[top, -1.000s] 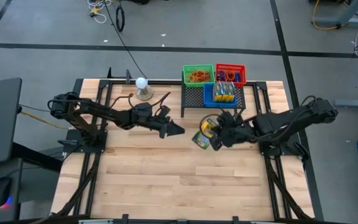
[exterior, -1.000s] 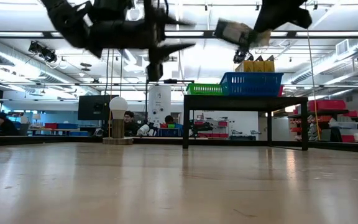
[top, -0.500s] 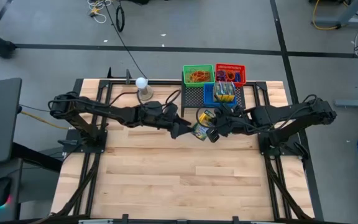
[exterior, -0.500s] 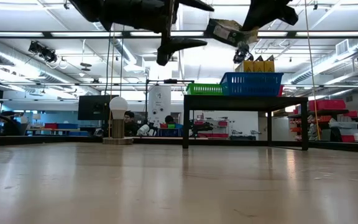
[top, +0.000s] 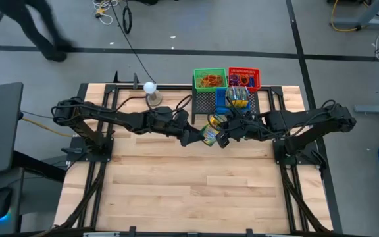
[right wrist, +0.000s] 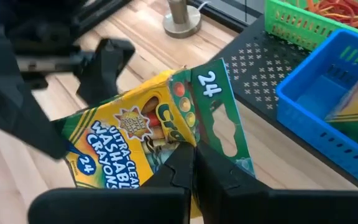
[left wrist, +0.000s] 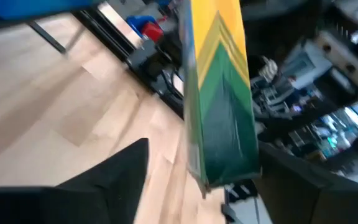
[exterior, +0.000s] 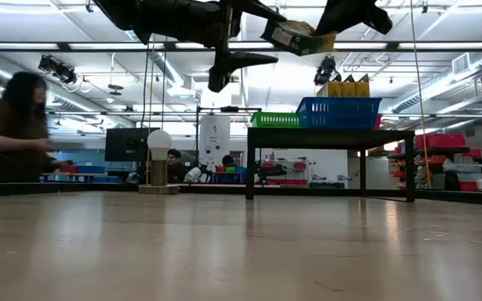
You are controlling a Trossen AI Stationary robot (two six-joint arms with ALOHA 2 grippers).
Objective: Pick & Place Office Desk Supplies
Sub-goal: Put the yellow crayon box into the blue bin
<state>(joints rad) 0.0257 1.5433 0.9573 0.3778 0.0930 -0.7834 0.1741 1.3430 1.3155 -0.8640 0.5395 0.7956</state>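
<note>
A yellow and green crayon box (top: 210,133) hangs in the air in front of the black mesh rack (top: 204,105), high above the table in the low view (exterior: 295,35). My right gripper (right wrist: 192,155) is shut on it, coming from the table's right. My left gripper (top: 199,135) comes from the left and is open. Its two fingers stand on either side of the box's free end (left wrist: 225,143); I see no touch. More crayon boxes stand in the blue basket (top: 235,99). My right gripper pinches the crayon box between its two fingers at the edge nearest it (right wrist: 178,144), where the yellow front meets the green flap. The fingers slant down from the table's right. The box is lifted clear of the table, tilted, its free end toward my left gripper.
On the rack stand a green basket (top: 210,79) of rubber bands, a red basket (top: 244,78) and the blue one. A white ball on a round stand (top: 151,90) is at the far edge. A person (exterior: 15,125) moves beyond the table's left.
My left gripper has risen, moved toward the table's right and opened wide, so its fingers now stand around the box's end. My right gripper has carried the crayon box toward the far edge and the left gripper, still shut on it.
</note>
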